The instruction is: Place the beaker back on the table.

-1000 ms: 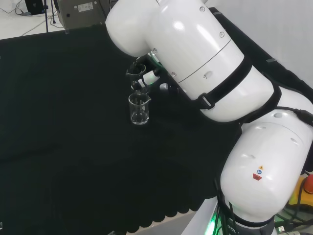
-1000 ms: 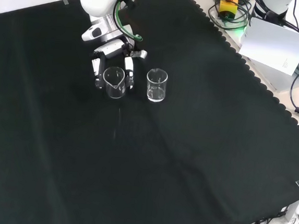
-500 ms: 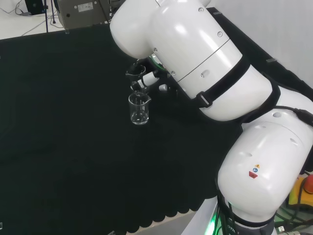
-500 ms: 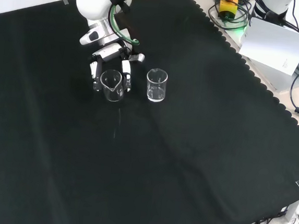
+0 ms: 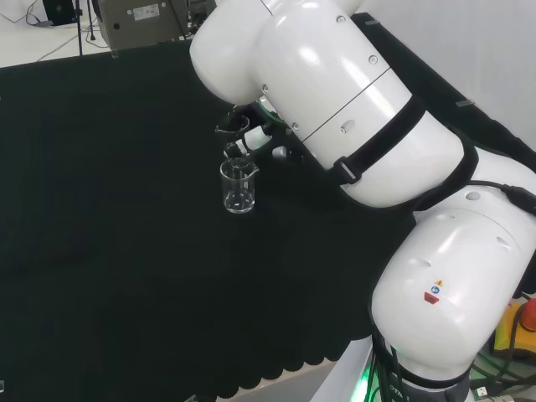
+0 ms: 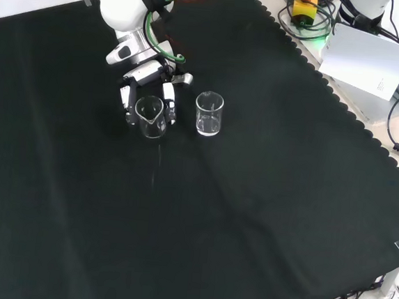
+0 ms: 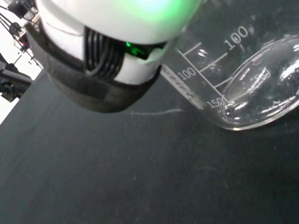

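Observation:
In the front view my hand [image 6: 147, 76] reaches down from the top with its fingers [image 6: 169, 99] curled on both sides of a clear spouted beaker [image 6: 150, 116], which it holds low over the black cloth [image 6: 201, 212], nearly upright. A second clear beaker [image 6: 209, 113] stands on the cloth just right of it. In the head view that standing beaker [image 5: 238, 186] is in front of the hand [image 5: 254, 139], and the held beaker [image 5: 232, 128] is partly hidden behind it. The wrist view has the held beaker [image 7: 243, 79] close up, its base near the cloth.
The arm's big white links [image 5: 335, 92] take up the right of the head view. Off the cloth's scalloped edge, at the front view's top right, lie a white box [image 6: 366, 60], cables and a yellow device [image 6: 304, 5]. Grey equipment [image 5: 142, 18] stands beyond the cloth.
In the front view the hand with its beaker has shifted slightly down, and the beaker's tilt looks about the same. The other beaker has not moved.

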